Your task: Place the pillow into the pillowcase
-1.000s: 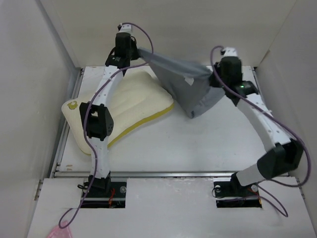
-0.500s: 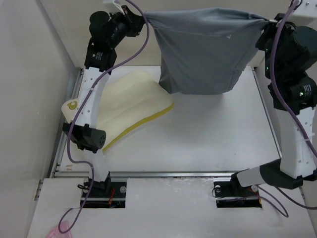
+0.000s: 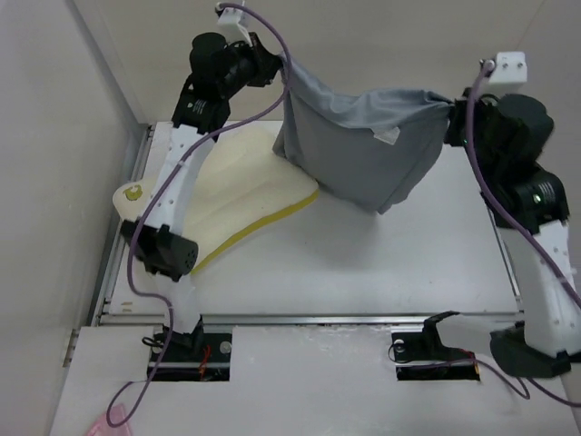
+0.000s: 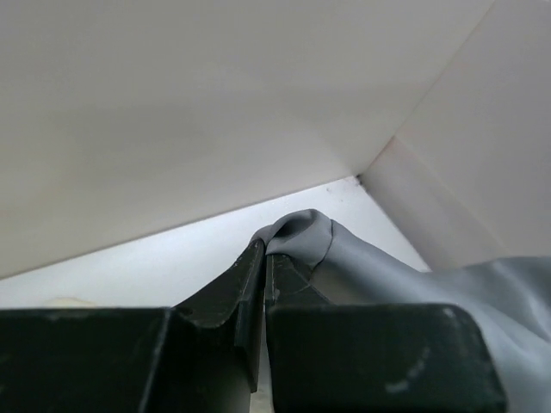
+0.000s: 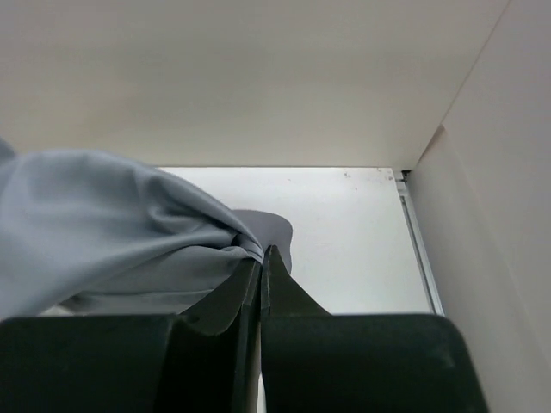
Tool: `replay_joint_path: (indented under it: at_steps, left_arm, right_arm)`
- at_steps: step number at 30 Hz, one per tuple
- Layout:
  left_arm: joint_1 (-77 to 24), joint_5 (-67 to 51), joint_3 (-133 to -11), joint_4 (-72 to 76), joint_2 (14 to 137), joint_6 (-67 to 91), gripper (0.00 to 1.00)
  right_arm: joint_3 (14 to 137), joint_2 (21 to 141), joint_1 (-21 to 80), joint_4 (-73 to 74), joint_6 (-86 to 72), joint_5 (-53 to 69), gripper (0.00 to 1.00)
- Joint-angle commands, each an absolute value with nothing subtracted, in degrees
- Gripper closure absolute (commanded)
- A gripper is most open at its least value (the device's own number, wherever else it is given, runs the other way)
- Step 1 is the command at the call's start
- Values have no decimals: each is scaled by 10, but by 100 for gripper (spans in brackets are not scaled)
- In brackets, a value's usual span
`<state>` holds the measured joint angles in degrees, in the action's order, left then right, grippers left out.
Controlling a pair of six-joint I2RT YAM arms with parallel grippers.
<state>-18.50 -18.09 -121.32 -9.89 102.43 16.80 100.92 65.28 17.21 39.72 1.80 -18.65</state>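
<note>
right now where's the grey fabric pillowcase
Top view, far middle: the grey fabric pillowcase hangs held between the left gripper and the right gripper, just right of the cream foam pillow.

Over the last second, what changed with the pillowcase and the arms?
Both arms lifted the pillowcase from a low bunch, stretched it wide and high, then brought it partway down. It now sags between them above the table. Nothing was let go: the left fingers and right fingers stay shut on its corners. The pillow has not moved.
</note>
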Motion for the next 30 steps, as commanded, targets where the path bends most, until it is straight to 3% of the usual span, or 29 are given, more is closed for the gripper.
replay_joint_path:
  at_steps: [1,3,5,7,8,11,15,20,24,25,30]
  left_arm:
    - [-182,-166,-1362,-155,1140,168,100]
    - [-182,-160,-1442,-176,1239,180,100]
    - [-182,-149,-1482,-154,1273,212,100]
    - [-177,-142,-1450,-64,1278,239,100]
    - [-177,-142,-1436,-33,1278,253,100]
    - [-177,-179,-1512,46,1302,296,100]
    - [-177,-174,-1506,147,1246,331,100]
    - [-183,-224,-1445,193,1138,325,100]
    - [-195,-236,-1343,122,1098,280,100]
    - [-195,-241,-1286,84,1093,272,100]
    - [-202,-208,-1044,50,1042,220,100]
  right_arm:
    - [1061,780,161,403,2,-260,100]
    - [1121,909,143,425,2,-306,100]
    - [1259,1039,124,459,2,-330,100]
    - [1383,1118,85,484,2,-352,100]
    - [1519,1152,73,495,-9,-367,100]
    - [1635,1196,42,449,-4,-370,100]
    - [1428,1018,42,135,47,-352,100]
    - [1413,892,37,130,75,-345,100]
    - [1155,759,37,130,27,-238,100]
    - [1023,732,37,124,14,-182,100]
    - [649,607,45,66,-133,-42,100]
